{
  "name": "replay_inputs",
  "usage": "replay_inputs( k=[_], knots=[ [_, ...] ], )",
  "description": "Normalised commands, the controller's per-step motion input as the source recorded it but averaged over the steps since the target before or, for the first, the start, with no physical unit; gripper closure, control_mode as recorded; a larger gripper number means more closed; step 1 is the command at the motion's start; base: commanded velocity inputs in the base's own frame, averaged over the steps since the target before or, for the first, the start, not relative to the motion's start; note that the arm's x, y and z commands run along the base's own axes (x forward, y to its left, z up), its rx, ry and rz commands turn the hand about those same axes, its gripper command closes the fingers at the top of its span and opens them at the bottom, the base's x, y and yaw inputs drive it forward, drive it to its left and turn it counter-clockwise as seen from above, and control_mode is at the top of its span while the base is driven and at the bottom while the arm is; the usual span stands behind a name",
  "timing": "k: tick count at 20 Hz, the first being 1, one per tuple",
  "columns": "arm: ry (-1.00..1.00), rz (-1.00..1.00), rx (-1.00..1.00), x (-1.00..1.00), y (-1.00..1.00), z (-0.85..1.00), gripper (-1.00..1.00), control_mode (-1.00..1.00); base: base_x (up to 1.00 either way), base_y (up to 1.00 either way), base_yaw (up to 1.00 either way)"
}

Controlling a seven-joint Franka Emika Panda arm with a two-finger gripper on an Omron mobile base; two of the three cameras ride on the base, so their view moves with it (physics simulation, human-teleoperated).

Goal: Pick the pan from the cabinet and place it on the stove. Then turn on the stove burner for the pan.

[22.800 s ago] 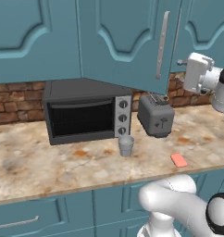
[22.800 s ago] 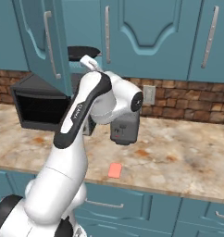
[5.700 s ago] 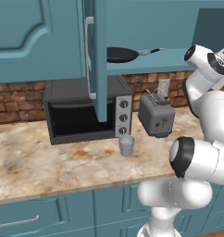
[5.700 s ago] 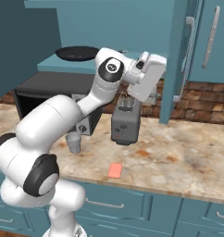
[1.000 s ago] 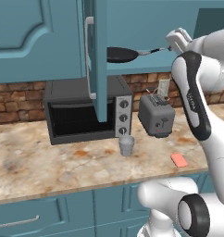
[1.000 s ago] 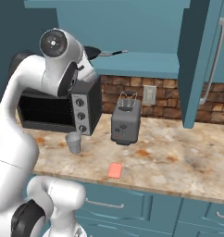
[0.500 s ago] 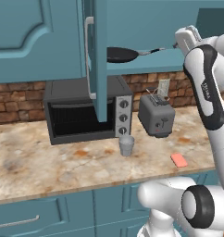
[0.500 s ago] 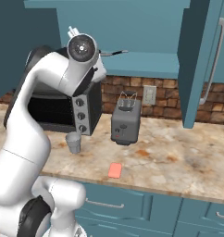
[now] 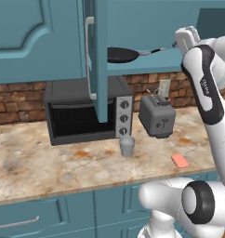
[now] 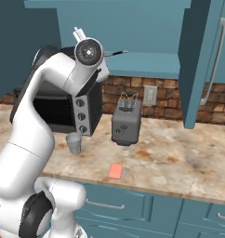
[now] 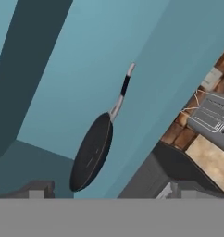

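The gripper (image 11: 107,193) is standing wide open and holding nothing, its two dark fingertips (image 11: 37,190) just rising at the bottom of the hand view, spread well apart. Only their tips are showing, so the rest of the fingers is cut off. In the left base view the white hand is hanging up at shelf height, just right of the handle's end, apart from it.

The pan (image 9: 122,54) is lying flat on the bottom shelf of the open cabinet (image 9: 151,21), above the counter. Its long axis is running left to right: the black round bowl is sitting to the left and the thin grey handle is pointing right, toward the hand. In the right base view the arm's joint is covering the bowl, leaving only the handle's end visible.

The cabinet's left door (image 9: 95,60) is standing open, edge-on, partly hiding the black toaster oven (image 9: 86,111) below. On the marbled counter (image 9: 49,162) a grey toaster (image 9: 156,116) is standing right of the oven, a small cup (image 9: 127,146) nearer, and a pink sponge (image 9: 180,161) near the front edge.
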Motion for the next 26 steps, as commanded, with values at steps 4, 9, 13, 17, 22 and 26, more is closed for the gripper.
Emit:
replay_inputs(
  k=[4,9,13,17,22,26],
  knots=[
    [0.0,0.0,0.03,0.31,0.0,-0.05,-1.0,-1.0,0.0,0.0,0.0],
    [0.0,0.02,0.04,0.37,-0.07,-0.07,-1.0,-1.0,0.0,0.0,0.0],
    [0.0,0.06,0.05,0.42,-0.11,-0.07,-1.0,-1.0,0.0,0.0,0.0],
    [0.0,0.04,0.01,0.41,-0.04,-0.07,-1.0,-1.0,0.0,0.0,0.0],
    [0.0,0.02,0.0,0.4,0.0,-0.04,-1.0,-1.0,0.0,0.0,0.0],
    [0.0,0.03,0.0,0.37,0.0,-0.08,-1.0,-1.0,0.0,0.0,0.0]
  ],
)
